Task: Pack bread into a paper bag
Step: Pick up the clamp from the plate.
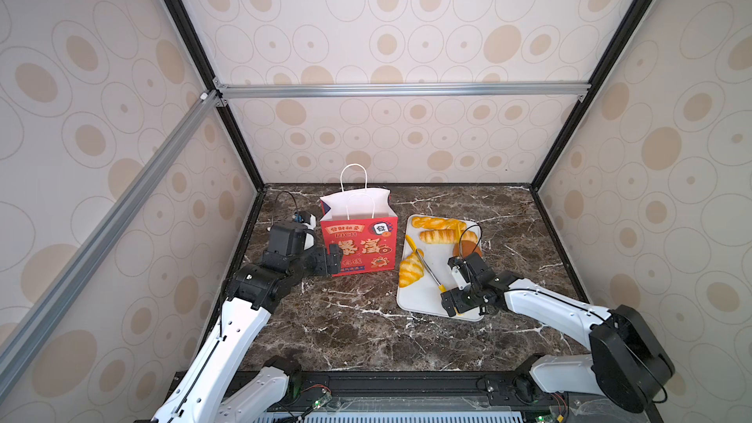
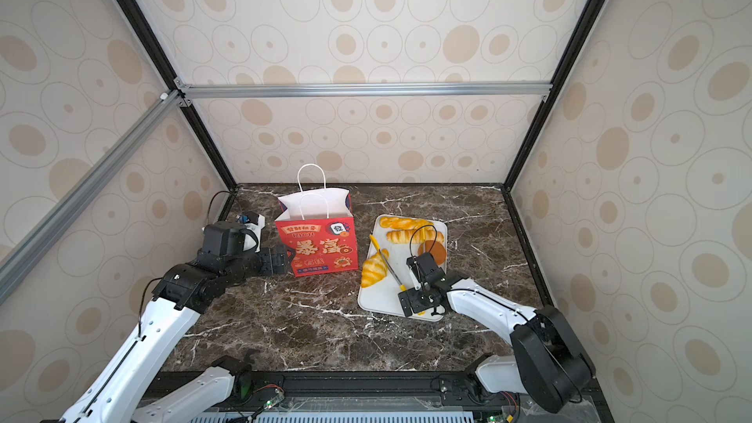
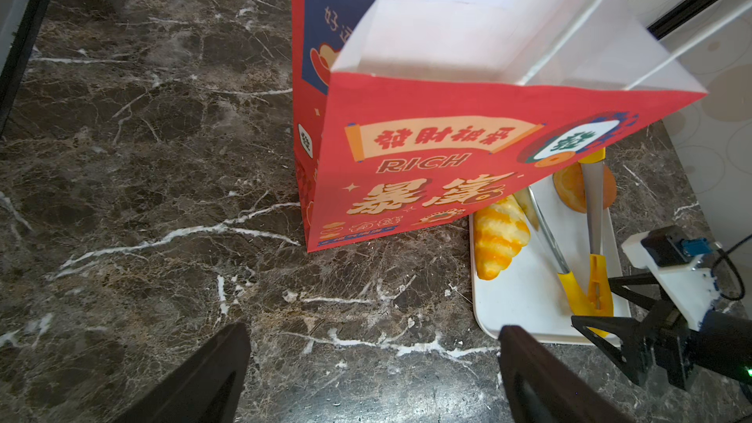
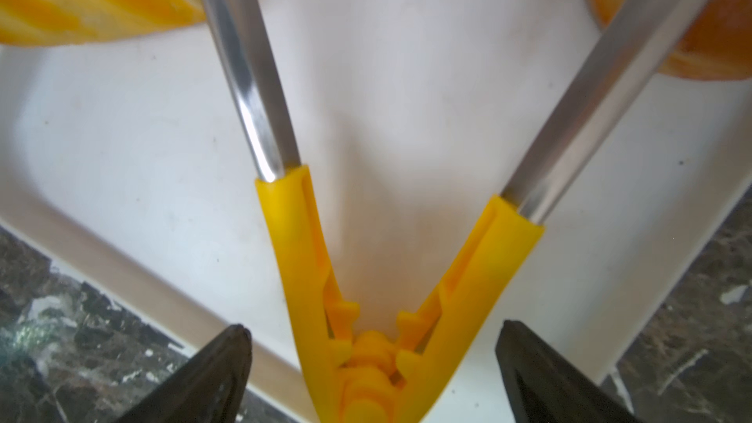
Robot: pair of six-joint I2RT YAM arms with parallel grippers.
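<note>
Both jaws are spread wide right now, with nothing pinched in either. Your right gripper (image 4: 374, 329) sits low over the near end of the white tray (image 1: 423, 299). It has 1 finger on each side of the yellow hinge of the tongs (image 4: 285, 217), and the wrist view shows a gap on both sides. The tongs lie open in a V on the tray, 1 metal arm running by the croissant (image 1: 410, 268) and the other across the round brown bun (image 1: 472, 248). The 2 twisted sticks (image 1: 437, 222) lie side by side at the far end. That's 4 pieces of bread you can see, all on the tray.

Your left gripper (image 3: 372, 329) hovers near the front left corner of the paper bag (image 1: 358, 246), apart from the paper. The bag stands upright on the marble table (image 1: 346, 331), mouth open, just left of the tray.
</note>
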